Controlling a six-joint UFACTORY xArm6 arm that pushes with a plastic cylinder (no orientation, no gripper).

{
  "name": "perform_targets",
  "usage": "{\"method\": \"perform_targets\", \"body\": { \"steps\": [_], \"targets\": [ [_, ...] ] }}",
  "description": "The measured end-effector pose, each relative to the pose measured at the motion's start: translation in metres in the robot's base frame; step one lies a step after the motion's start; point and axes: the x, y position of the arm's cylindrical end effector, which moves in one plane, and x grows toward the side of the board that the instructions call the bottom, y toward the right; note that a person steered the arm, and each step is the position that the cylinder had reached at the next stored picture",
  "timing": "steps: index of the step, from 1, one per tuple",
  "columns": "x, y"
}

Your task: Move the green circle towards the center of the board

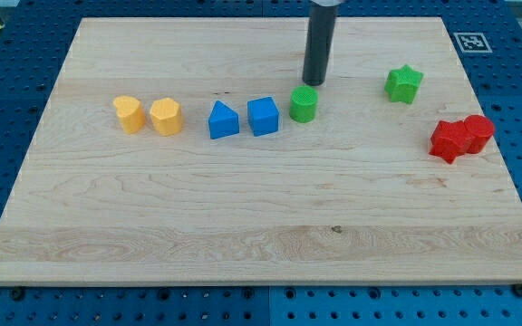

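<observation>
The green circle (pixel 304 104) is a short green cylinder standing a little above and right of the board's middle. My tip (pixel 314 83) is at the end of the dark rod, just above the green circle toward the view's top, very close to or touching its upper edge. A blue cube (pixel 263 116) sits just left of the green circle, with a small gap between them.
A blue triangle block (pixel 223 120) stands left of the cube. Two yellow blocks (pixel 129 114) (pixel 166 117) stand at the left. A green star (pixel 404 83) is at the upper right. Two red blocks (pixel 449 140) (pixel 478 132) touch near the right edge of the wooden board (pixel 261 235).
</observation>
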Motion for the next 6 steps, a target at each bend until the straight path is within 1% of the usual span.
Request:
{"method": "perform_targets", "body": {
  "steps": [1,4,6],
  "targets": [
    [0.002,-0.013],
    [0.004,-0.015],
    [0.041,-0.001]
  ]
}}
